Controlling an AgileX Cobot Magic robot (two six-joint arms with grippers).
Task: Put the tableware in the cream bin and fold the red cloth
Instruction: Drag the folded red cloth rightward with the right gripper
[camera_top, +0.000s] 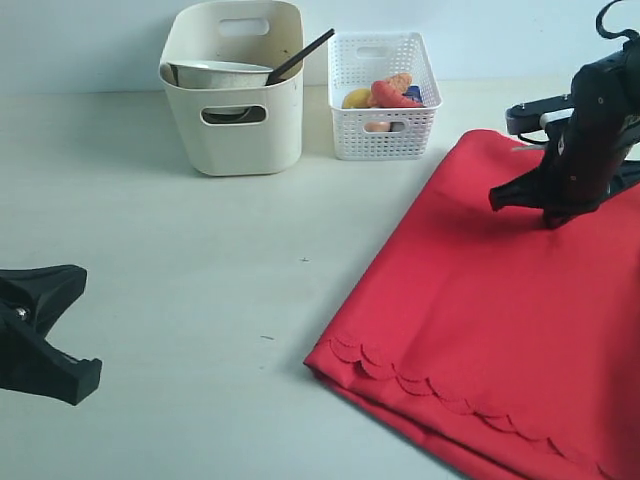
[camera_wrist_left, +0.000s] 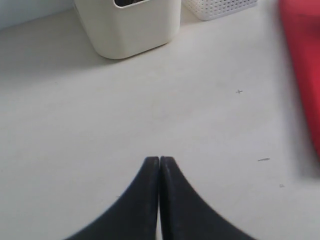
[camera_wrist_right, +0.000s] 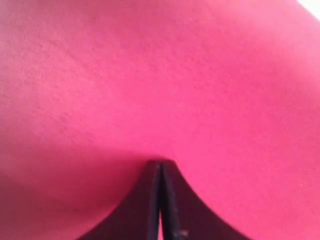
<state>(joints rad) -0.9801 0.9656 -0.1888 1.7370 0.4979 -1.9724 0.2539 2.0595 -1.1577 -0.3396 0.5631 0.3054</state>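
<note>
The cream bin (camera_top: 235, 130) stands at the back of the table and also shows in the left wrist view (camera_wrist_left: 132, 30). Inside it lie a pale bowl (camera_top: 225, 72) and a dark stick-like handle (camera_top: 300, 55) that leans out over the rim. The rest of the tableware is hidden. The red cloth (camera_top: 500, 320) lies flat on the right, scalloped edge toward the front, with two layers showing there. My right gripper (camera_top: 497, 200) is shut, tips close over the cloth (camera_wrist_right: 150, 75), with nothing between them. My left gripper (camera_top: 78, 275) is shut and empty above bare table at the front left.
A white lattice basket (camera_top: 385, 130) with food items stands right of the bin, just behind the cloth's back corner; its edge shows in the left wrist view (camera_wrist_left: 220, 7). The pale tabletop (camera_top: 200, 280) stretches between the left gripper, the bin and the cloth (camera_wrist_left: 302, 65).
</note>
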